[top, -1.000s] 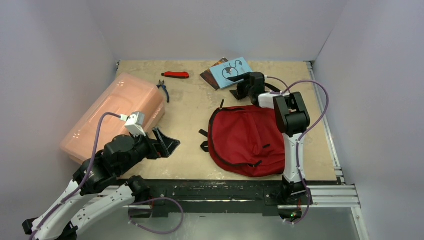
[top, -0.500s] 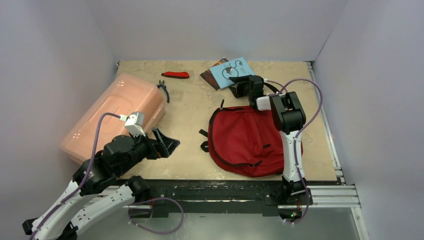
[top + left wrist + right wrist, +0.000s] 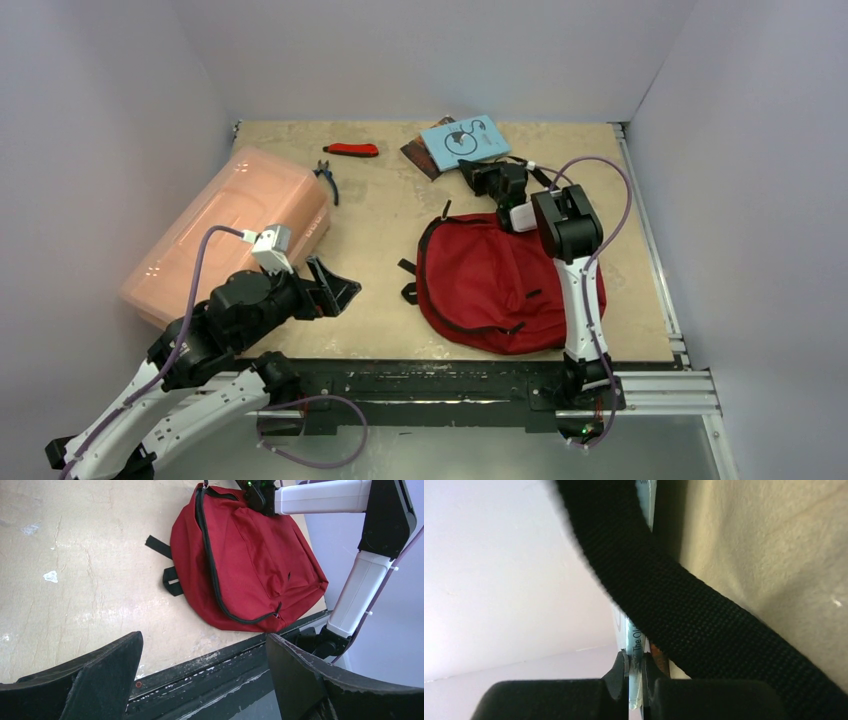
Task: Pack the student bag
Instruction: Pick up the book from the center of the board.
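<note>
Red fabric student bag lay flat near the table's front right corner. Right gripper was clamped on the blue booklet's thin edge by the far edge, probably to pack it; left gripper hung wide open, holding nothing

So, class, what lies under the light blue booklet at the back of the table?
A dark brown book pokes out beneath the light blue booklet; how far it extends under there is covered.
</note>
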Robot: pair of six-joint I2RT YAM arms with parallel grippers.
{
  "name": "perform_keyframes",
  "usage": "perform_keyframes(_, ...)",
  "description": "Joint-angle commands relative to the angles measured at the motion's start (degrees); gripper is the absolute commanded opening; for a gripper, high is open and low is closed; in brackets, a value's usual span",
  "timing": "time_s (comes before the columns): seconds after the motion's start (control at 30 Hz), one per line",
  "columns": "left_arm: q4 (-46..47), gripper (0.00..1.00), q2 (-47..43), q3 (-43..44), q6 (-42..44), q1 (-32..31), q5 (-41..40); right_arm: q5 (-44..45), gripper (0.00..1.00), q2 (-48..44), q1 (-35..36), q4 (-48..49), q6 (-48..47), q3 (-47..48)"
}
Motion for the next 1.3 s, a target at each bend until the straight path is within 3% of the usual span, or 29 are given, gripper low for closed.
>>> perform_keyframes(0.0,1.1,0.93,0.1,0.0,0.1,0.1,0.5,-0.8,0.0,-2.6,-1.8,10.2,-0.3,-3.5)
perform_keyframes(0.23,2.2,0.93,1.2,-0.1,1.3,0.1,0.4,-10.0,0.0,-15.3,-3.8,11.5,-6.2,-7.5)
perform_keyframes(0.57,4.6,0.94,4.2,1.6,6.0,0.1,-0.5,-31.3,0.0,-36.9,-3.6,-6.2,-33.9,-13.4)
perform_keyframes(0.67,4.5,0.95,5.0,2.6,6.6,0.1,-1.2,-39.2,0.0,-42.2,-3.3,-4.8,-38.1,-18.5)
perform_keyframes(0.8,7.0,0.97,5.0,3.1,5.6,0.2,0.0,-48.0,0.0,-49.0,-3.1,-1.6,-39.5,-28.4)
perform_keyframes(0.97,6.9,0.99,8.0,5.0,2.3,0.8,1.6,-47.3,0.0,-61.0,-1.6,-2.0,-39.6,-41.1)
perform_keyframes(1.03,8.0,1.0,8.6,4.0,-1.2,1.9,2.9,-45.0,0.0,-64.6,-0.8,0.1,-35.6,-45.4)
perform_keyframes(1.13,14.9,1.0,8.2,-0.5,-6.7,3.7,7.1,-43.0,0.0,-67.0,2.1,11.8,-26.4,-50.0)
perform_keyframes(1.27,18.8,1.0,9.0,-2.4,-11.6,5.3,8.4,-40.1,0.0,-66.6,4.8,15.4,-19.5,-51.0)
